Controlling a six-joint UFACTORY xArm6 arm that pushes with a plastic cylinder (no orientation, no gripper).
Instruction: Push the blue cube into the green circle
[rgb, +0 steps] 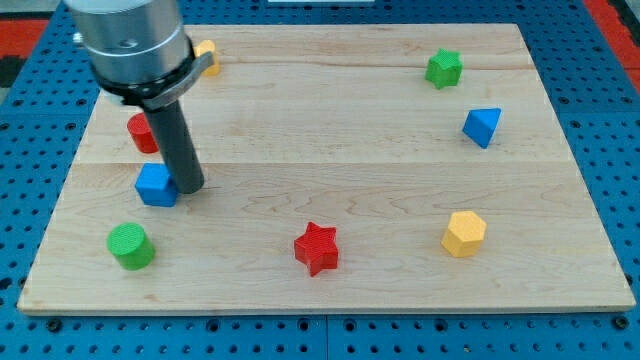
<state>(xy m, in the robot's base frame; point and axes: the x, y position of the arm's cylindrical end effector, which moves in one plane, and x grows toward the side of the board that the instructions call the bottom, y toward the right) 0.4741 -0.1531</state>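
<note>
The blue cube (155, 185) sits on the wooden board (330, 160) at the view's left. The green circle, a short green cylinder (131, 246), lies below and slightly left of it, a small gap apart. My tip (190, 187) rests on the board right against the blue cube's right side. The dark rod rises from there to the grey arm body at the view's top left.
A red block (142, 132) lies just above the blue cube, partly behind the rod. A yellow block (207, 55) shows at the top left. A red star (317, 248), a yellow hexagon (464, 233), a blue triangular block (482, 126) and a green star (444, 68) are spread to the right.
</note>
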